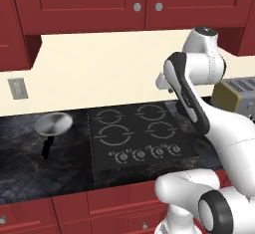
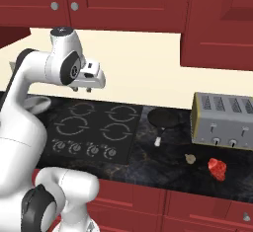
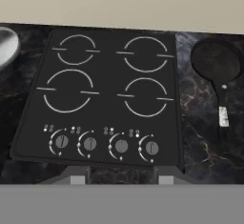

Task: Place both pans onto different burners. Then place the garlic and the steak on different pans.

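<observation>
The silver pan [image 1: 52, 123] sits on the dark counter left of the cooktop [image 1: 142, 151], its black handle [image 1: 47, 147] pointing toward the front; its rim [image 3: 7, 44] shows at the left edge of the hand view. The black pan [image 2: 165, 118] lies on the counter right of the cooktop [image 3: 33, 137], with its light-tipped handle [image 3: 223, 116] toward the front. In front of the toaster lie the garlic [image 2: 189, 158] and the red steak [image 2: 217, 168]. My gripper [image 2: 82, 90] hangs high over the burners [image 3: 68, 90], open, with nothing between its fingertips [image 3: 76, 178].
A silver toaster [image 2: 222, 120] stands at the back right of the counter. Control knobs [image 3: 121, 146] run along the cooktop's front edge. Red cabinets hang above the cream wall, and a wall socket [image 1: 17, 88] is at the far left.
</observation>
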